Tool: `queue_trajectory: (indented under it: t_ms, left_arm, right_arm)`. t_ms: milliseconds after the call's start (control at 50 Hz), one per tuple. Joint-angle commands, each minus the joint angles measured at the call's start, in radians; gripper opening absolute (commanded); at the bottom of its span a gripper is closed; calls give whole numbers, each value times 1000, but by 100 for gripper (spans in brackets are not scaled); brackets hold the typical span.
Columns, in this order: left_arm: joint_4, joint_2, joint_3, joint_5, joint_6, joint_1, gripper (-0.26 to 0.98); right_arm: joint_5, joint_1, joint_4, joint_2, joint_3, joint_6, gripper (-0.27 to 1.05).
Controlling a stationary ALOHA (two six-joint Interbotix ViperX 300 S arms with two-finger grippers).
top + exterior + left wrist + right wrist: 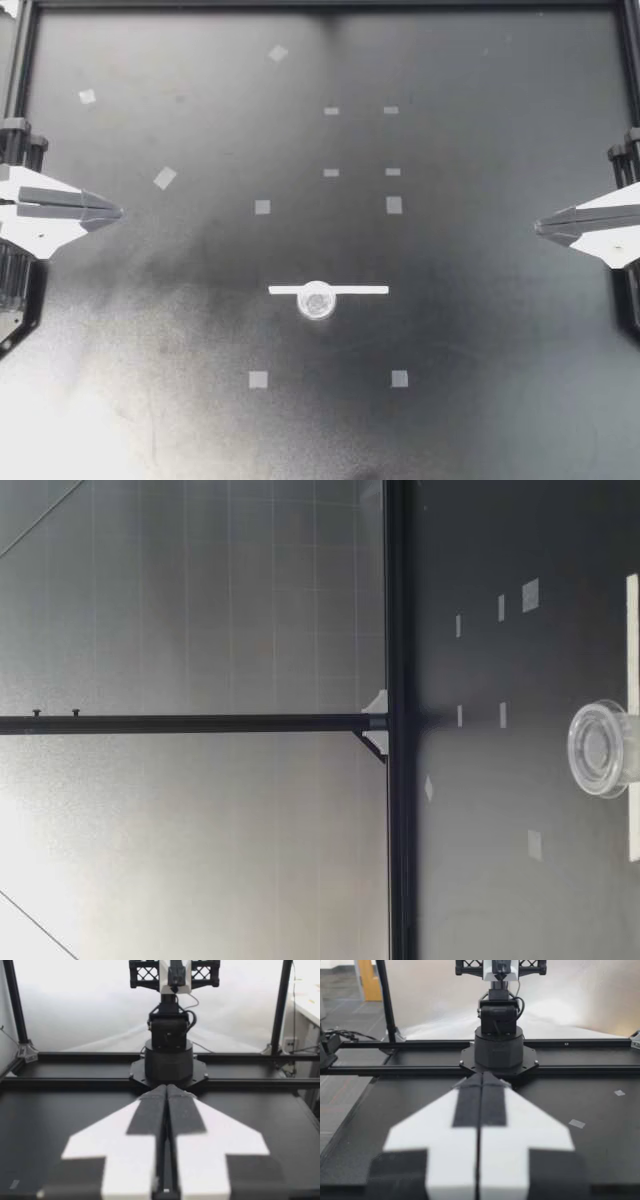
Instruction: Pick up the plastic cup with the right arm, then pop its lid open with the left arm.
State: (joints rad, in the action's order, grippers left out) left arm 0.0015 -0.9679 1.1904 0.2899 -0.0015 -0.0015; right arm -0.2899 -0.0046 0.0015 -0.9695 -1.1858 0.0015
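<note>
A small clear plastic cup [318,300] stands near the middle of the black table [480,330], touching a white strip of tape [328,290]. The low view shows the same cup [600,748] standing against the strip [632,715]. My left gripper [117,212] is at the table's left edge, shut and empty, far from the cup. My right gripper [540,226] is at the right edge, also shut and empty. In the left wrist view the left gripper [166,1088] points at the opposite arm's base [169,1055]; the right gripper [482,1076] likewise faces the other base [498,1047].
Several small squares of pale tape [262,207] dot the table. A black frame rail [320,4] runs along the far edge, and upright posts [280,1007] stand at the corners. Open tabletop lies between both grippers and the cup.
</note>
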Motion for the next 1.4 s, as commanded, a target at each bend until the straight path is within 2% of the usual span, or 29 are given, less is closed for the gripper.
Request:
queue_trajectory:
  t_ms: [0,80,160,340,520,600,680,860,940,1200,1380]
  left_arm:
    - [-3,6,2,44,2,-11,2]
    - [-3,28,-8,38,2,-11,-6]
    - [-6,97,-41,3,-2,-11,-6]
    - [-8,348,-166,-15,3,-11,-6]
    - [-8,558,-235,-3,6,-11,-6]
    - [-8,635,-252,14,5,-11,-6]
    - [-8,712,-256,37,3,-11,-6]
    - [-8,879,-262,133,0,-25,-6]
    - [-8,933,-265,169,-2,-38,-6]
    - [-8,979,-287,158,-6,-43,-6]
    - [-9,1002,-290,153,-6,-54,-6]
  right_arm:
    - [-20,11,-3,-2,12,3,-1]
    - [-32,11,-3,-2,-3,8,-12]
    - [-28,12,-3,43,-15,20,-13]
    - [-63,11,-3,314,9,66,-13]
    - [-173,11,-12,594,75,71,-9]
    - [-212,12,-14,687,104,72,-3]
    - [-236,12,-14,759,121,75,8]
    - [-314,12,-12,882,129,81,47]
    - [-362,14,-12,931,124,100,58]
    - [-417,29,-14,1123,192,153,62]
    - [-414,31,-14,1177,245,152,62]
